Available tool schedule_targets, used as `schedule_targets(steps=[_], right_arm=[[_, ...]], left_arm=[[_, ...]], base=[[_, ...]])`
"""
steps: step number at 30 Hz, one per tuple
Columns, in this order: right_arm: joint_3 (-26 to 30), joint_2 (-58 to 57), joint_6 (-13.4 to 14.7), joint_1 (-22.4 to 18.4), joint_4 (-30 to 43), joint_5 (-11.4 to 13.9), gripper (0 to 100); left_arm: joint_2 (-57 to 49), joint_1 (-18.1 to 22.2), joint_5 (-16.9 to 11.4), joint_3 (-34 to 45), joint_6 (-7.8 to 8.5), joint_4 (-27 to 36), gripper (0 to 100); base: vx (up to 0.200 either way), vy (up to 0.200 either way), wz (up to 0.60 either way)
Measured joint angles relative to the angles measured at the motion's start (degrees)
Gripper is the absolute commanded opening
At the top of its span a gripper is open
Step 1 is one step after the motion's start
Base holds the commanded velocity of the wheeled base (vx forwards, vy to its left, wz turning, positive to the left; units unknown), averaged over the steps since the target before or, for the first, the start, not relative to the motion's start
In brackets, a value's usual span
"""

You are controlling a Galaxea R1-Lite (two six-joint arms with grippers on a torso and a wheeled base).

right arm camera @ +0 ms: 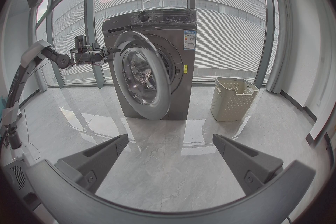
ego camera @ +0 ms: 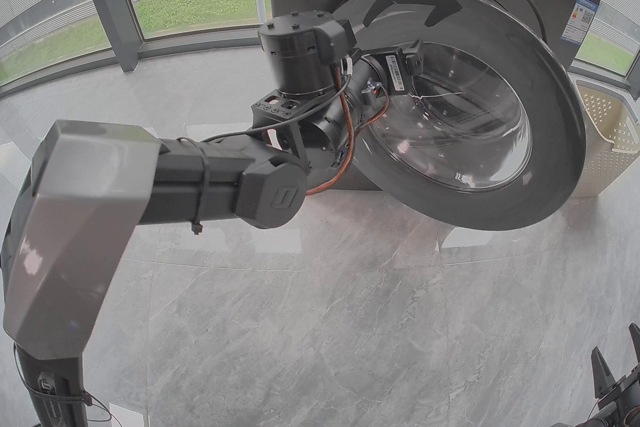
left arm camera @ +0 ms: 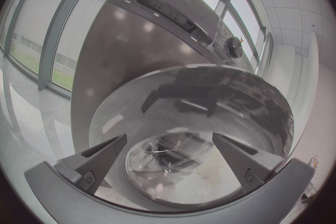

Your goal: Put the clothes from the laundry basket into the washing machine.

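One dark-grey washer w/ round door (open).

The left arm stretches from the head view's lower left up to its middle. Its wrist is bent and the left claw is spread wide. The right claw, fingers also wide apart, sits low in the lower right corner.

Grey-black arm — orange cable, dark left gripper.
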Motion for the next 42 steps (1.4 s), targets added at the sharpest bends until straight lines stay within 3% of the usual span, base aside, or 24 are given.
schedule_targets(steps=[5, 10, 19, 25, 34, 42], right_arm=[[0.0, 0.0, 0.0, 0.0, -0.02, 0.0, 100], [0.0, 0.0, 0.02, 0.0, -0.02, 0.0, 100], [0.0, 0.0, 0.0, 0.0, 0.0, 0.0, 100], [0.0, 0.0, 0.02, 0.0, -0.02, 0.0, 100], [0.0, 0.0, 0.02, 0.0, 0.0, 0.01, 100], [0.0, 0.0, 0.0, 0.0, 0.0, 0.01, 100]], left_arm=[[0.13, -0.09, 0.27, 2.04, -0.43, 0.99, 100], [-3.5, -0.84, 0.11, 10.06, -0.44, 0.93, 100], [-18.05, -3.36, -0.72, 33.66, -0.05, 0.62, 100], [-33.37, -3.67, -2.46, 50.85, 1.07, 1.04, 100], [-58.53, 1.51, -5.21, 71.58, 2.61, 4.3, 100], [-81.74, 8.92, -7.83, 82.55, 4.3, 15.25, 100]], base=[[0.0, 0.0, 0.0], [0.0, 0.0, 0.0], [0.0, 0.0, 0.0], [0.0, 0.0, 0.0], [0.0, 0.0, 0.0], [0.0, 0.0, 0.0]])
